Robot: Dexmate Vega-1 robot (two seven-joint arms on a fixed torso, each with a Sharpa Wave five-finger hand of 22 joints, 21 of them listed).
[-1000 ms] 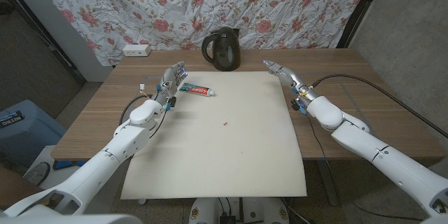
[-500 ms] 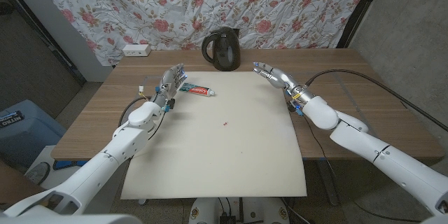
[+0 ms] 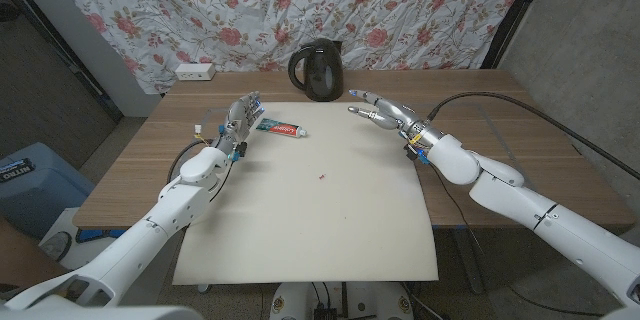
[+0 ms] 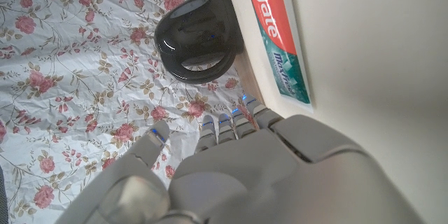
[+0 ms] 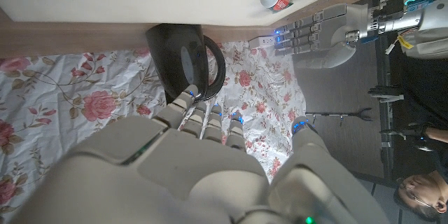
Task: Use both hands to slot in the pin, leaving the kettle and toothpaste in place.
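We can barely make out the pin [image 3: 321,175], just a tiny red speck mid-mat, well clear of both hands. Our left hand [image 3: 242,116] stands by the toothpaste [image 3: 281,130] near the table's far edge, fingers straight and together, holding nothing. Our right hand [image 3: 378,112] hovers beside the kettle [image 3: 317,70], fingers loosely spread, empty.
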